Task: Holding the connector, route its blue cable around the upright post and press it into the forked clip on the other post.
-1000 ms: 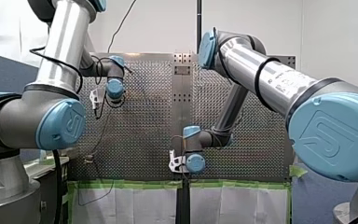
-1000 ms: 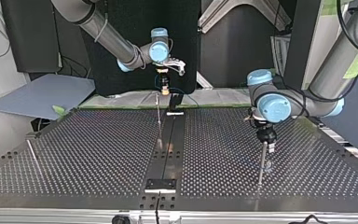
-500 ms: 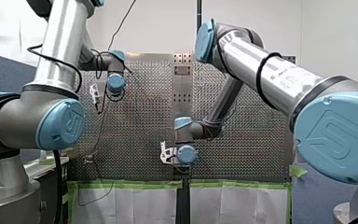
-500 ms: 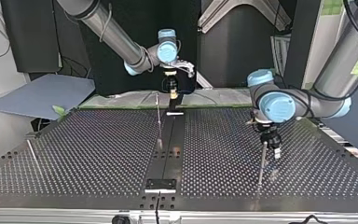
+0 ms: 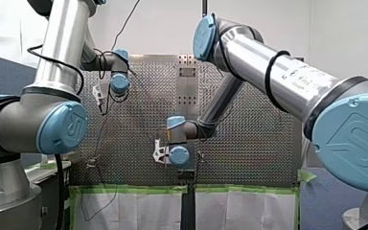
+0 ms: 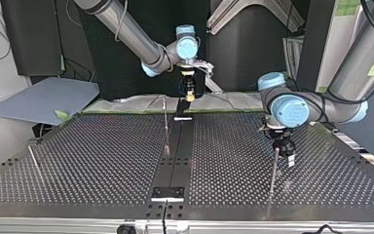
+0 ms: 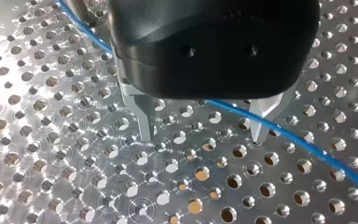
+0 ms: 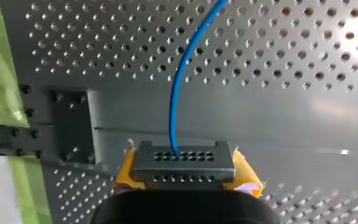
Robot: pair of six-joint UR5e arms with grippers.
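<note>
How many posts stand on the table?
3 in the top view: one post at its left edge, one beside the centre strip, one by my left gripper. More may be hidden.

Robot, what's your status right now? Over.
Right pincer shut on connector. Left pincer open, blue cable passing its fingers. Cable runs loose, nothing seen blocking.

You are working on a perforated metal table (image 6: 102,161), split down the middle by a dark strip (image 6: 177,146) that runs from the top view's near edge to its far one. A small plate (image 6: 167,193) sits on the strip's near end. One thin post (image 6: 166,127) stands just beside the strip. A second post (image 6: 272,173) stands well apart at that view's right, and a slim rod (image 6: 33,160) rises near its left edge. Green tape (image 5: 134,188) lines one table edge.
</note>
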